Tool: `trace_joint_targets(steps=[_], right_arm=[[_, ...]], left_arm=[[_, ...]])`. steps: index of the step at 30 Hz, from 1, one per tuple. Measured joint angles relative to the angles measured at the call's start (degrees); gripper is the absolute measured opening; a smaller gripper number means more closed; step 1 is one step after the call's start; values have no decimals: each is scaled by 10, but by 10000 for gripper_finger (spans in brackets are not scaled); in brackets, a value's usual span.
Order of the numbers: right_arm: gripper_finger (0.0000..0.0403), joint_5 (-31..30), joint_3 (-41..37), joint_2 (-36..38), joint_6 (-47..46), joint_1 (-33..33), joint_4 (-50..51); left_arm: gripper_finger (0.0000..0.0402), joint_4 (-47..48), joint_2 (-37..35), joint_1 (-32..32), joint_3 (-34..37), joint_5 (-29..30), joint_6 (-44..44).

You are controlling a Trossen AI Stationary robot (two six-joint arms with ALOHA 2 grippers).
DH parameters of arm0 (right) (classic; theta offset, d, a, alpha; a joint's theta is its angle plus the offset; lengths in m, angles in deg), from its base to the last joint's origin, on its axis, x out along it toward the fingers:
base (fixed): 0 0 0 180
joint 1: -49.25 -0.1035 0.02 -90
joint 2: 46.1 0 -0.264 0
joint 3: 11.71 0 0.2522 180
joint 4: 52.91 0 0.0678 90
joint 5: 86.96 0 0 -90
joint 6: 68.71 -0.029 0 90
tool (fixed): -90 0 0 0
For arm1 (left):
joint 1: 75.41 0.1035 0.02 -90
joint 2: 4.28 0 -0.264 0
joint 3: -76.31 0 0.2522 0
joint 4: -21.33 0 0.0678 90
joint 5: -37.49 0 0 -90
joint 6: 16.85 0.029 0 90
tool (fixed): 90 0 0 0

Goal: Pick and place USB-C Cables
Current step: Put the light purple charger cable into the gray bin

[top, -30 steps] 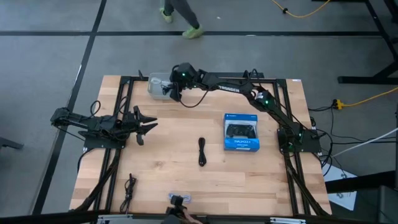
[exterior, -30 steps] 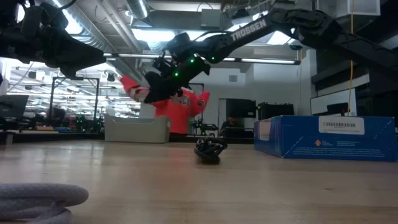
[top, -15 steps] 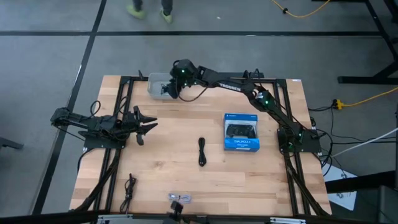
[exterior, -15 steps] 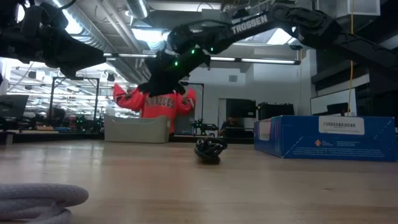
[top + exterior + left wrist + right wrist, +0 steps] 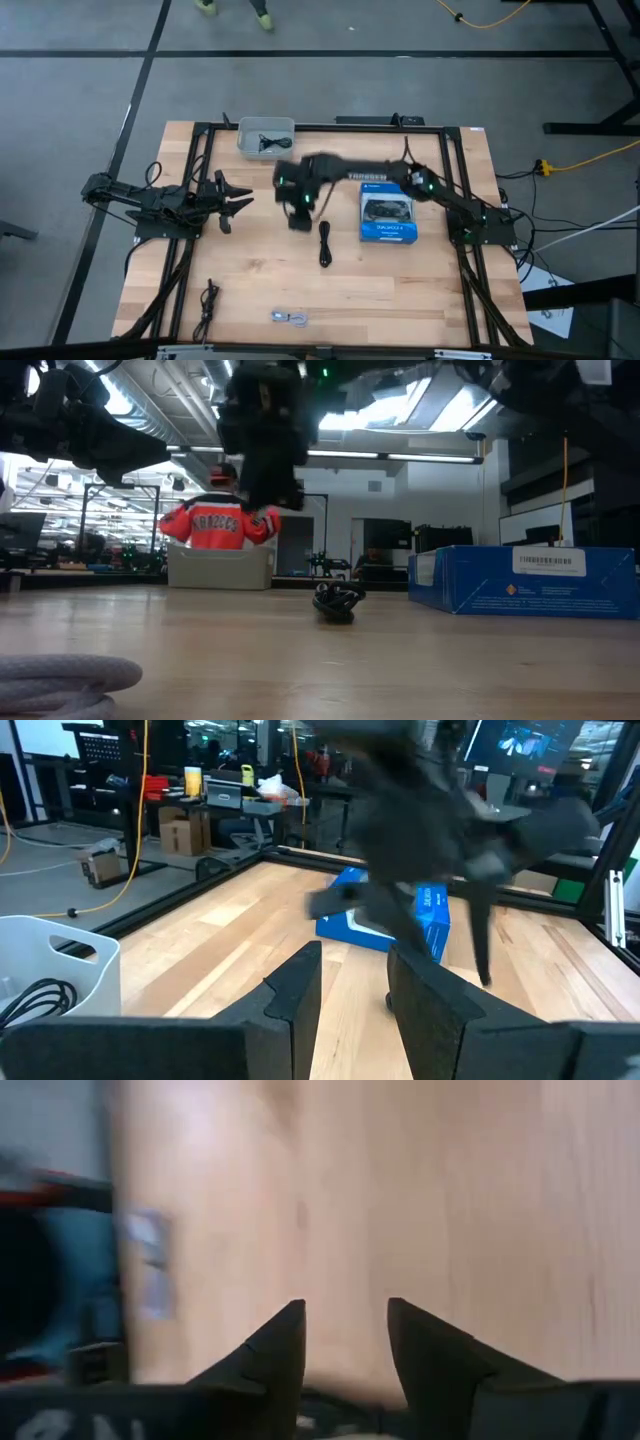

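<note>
One black USB-C cable lies bundled on the table's middle, also in the low view. Another black cable and a silvery one lie near the front edge. A further black cable rests inside the white bin at the far edge. My right gripper hangs blurred above the table, left of and beyond the middle cable, open over bare wood. My left gripper waits at the table's left, open.
The flat blue box lies right of the middle cable. Black frame rails run along the table's far edge and sides. A person in an orange jacket stands beyond the far edge. Bare wood lies between the cables.
My right gripper has swung from over the white bin at the far edge toward the near edge, out above the table's middle, and has tipped downward. The bin now shows uncovered with a black cable inside. The other cables have stayed where they were.
</note>
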Motion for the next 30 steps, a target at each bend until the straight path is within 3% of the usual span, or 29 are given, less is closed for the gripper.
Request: trace_joint_targets(steps=[4,9,19,26,30], right_arm=[[148,-143,0,0,-63,-74,12],[148,-228,0,0,-70,-156,-30],[148,-313,0,-4,-129,-269,-142],[148,-370,-2,-38,-136,-318,-219],[147,-372,-2,-61,-137,-332,-263]], left_arm=[[110,0,0,0,0,0,0],[110,0,0,0,0,0,0],[110,0,0,0,0,1,0],[110,0,0,0,0,-22,-1],[110,2,0,0,0,-45,-2]])
